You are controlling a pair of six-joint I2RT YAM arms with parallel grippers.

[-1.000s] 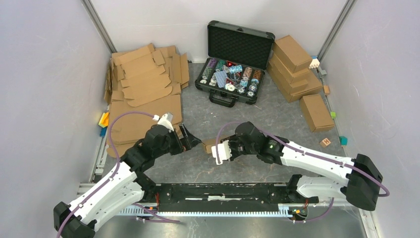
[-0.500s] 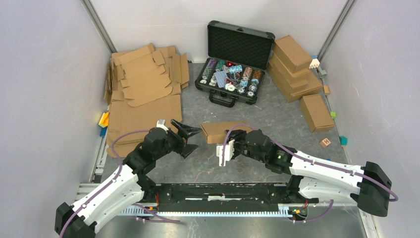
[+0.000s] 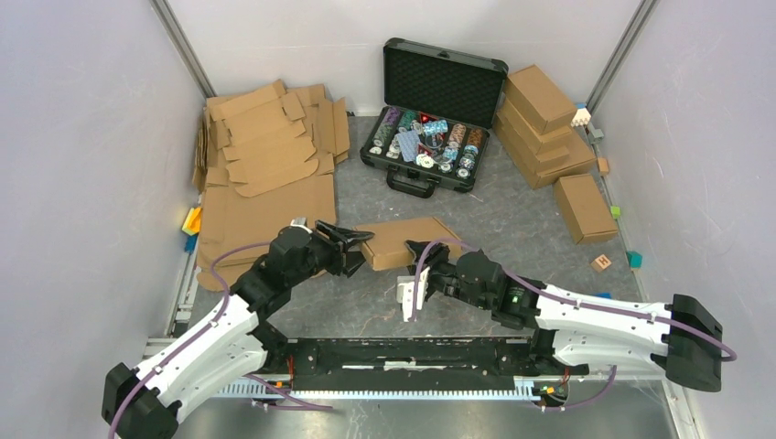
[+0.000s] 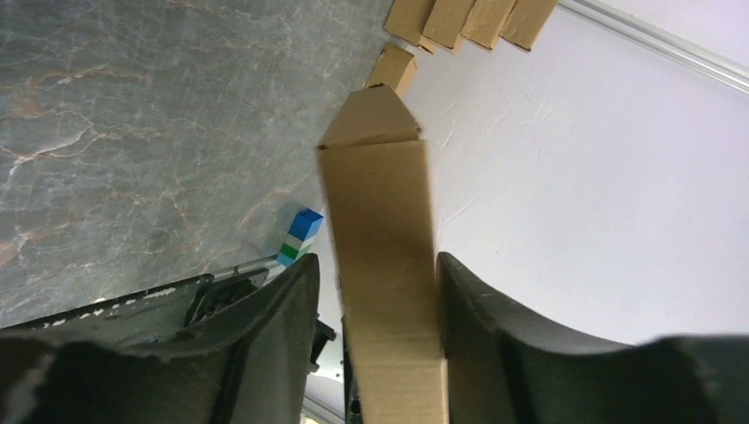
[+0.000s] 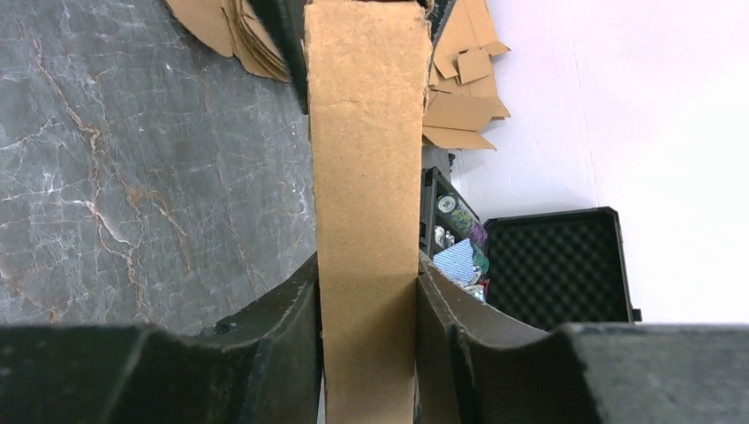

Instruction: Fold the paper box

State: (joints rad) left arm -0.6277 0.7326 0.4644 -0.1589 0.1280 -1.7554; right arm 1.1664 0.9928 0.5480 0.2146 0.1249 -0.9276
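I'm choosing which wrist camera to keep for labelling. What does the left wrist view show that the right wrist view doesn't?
Only the left wrist view: a blue and green block and finished brown boxes by the wall. Only the right wrist view: the open black case and the flat cardboard blanks. Both: the paper box, between the left hand fingers in one and the right hand fingers in the other, over the grey table.

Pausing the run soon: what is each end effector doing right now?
Left end effector: open, straddling the paper box, with a gap on one side.
Right end effector: closed on the paper box.
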